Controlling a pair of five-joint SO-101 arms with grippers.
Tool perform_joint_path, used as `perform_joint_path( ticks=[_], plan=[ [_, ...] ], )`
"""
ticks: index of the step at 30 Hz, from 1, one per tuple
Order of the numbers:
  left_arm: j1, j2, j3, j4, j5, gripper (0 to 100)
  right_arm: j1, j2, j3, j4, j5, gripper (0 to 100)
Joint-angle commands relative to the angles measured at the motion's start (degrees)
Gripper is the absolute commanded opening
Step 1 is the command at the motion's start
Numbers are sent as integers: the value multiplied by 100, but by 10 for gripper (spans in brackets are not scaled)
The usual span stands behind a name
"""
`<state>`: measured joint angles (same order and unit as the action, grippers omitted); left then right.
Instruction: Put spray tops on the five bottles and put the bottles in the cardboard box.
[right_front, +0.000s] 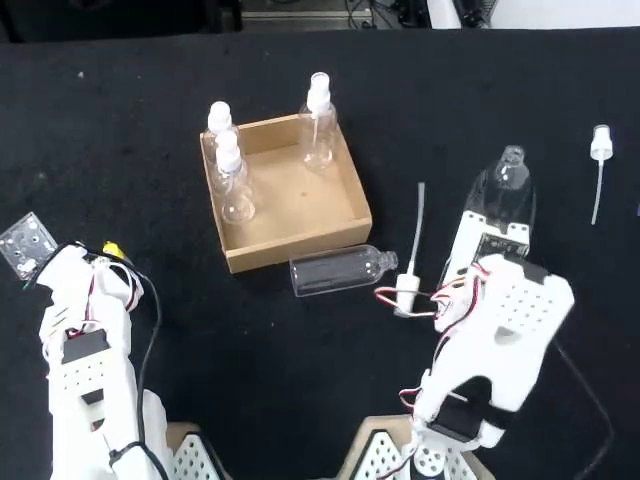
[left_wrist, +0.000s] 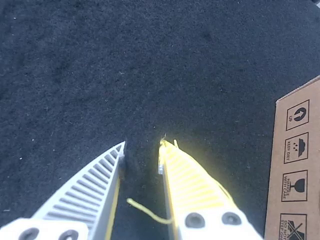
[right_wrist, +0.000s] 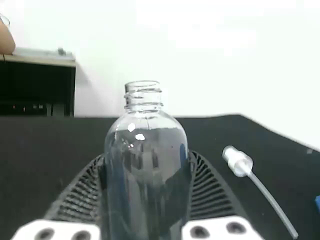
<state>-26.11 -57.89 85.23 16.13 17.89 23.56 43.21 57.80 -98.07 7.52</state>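
Bottles (right_front: 335, 270): 3 w/ tops (right_front: 319, 85) in box (right_front: 300, 246), 2 w/o.

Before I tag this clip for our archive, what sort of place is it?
Likely a robotics lab bench: black cloth-covered table, two white robot arms, clear plastic spray bottles in a brown cardboard box.
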Motion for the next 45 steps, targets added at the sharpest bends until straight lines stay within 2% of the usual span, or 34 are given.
perform_joint_path(
  ticks=[1,4,17,27,32,37,45],
  plan=[
    [-75,-88,-66,-141,-18,95,167,110,-312,-220,-387,11],
    [-75,-88,-75,-141,-18,95,176,101,-136,-237,-958,15],
    [-75,-88,-84,-141,-18,95,264,48,198,-255,-1037,16],
    [-75,-88,-101,-141,-18,95,149,-1745,1868,-237,-1046,16],
    [-75,-88,-75,-141,-18,95,237,-2316,2105,-211,-1020,16],
    [-75,-88,-57,-141,-229,93,308,-1965,1842,-141,-1020,12],
    [-75,-88,-48,-141,-334,91,782,-382,365,-229,-1046,11]
  ],
)
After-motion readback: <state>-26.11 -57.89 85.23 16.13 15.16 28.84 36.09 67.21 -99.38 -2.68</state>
